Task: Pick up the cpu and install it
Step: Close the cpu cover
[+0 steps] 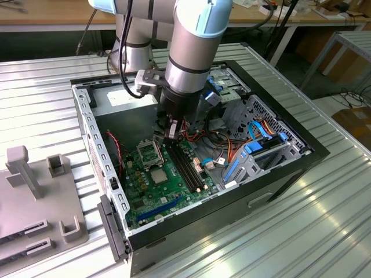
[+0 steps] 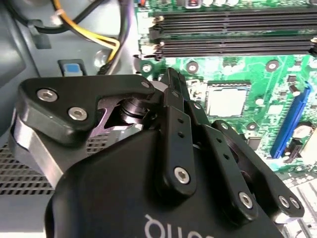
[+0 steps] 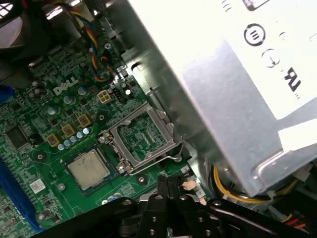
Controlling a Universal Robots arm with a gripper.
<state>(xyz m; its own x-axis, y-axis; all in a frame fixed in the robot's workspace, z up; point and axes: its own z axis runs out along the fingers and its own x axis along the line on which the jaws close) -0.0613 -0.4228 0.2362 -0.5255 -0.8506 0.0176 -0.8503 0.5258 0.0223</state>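
Step in hand, by my read: placing looks done, locking not. The small flat square silvery-grey cpu (image 3: 89, 168) lies level in its socket on the green motherboard (image 3: 29, 106). In the exterior view the open rectangular metal socket frame (image 1: 149, 152) stands up at approx 11 o'clock of the cpu (image 1: 159, 175), w/ the long black memory slots (image 1: 186, 168) at 3 o'clock. The gripper (image 3: 168, 182) has its fingers pinched together, empty, touching nothing. It hovers at 12-1 o'clock of the chip in the exterior view. Work around that thin frame calls for small, level moves.

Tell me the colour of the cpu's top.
Silvery grey; the cpu shows best in the first wrist view.
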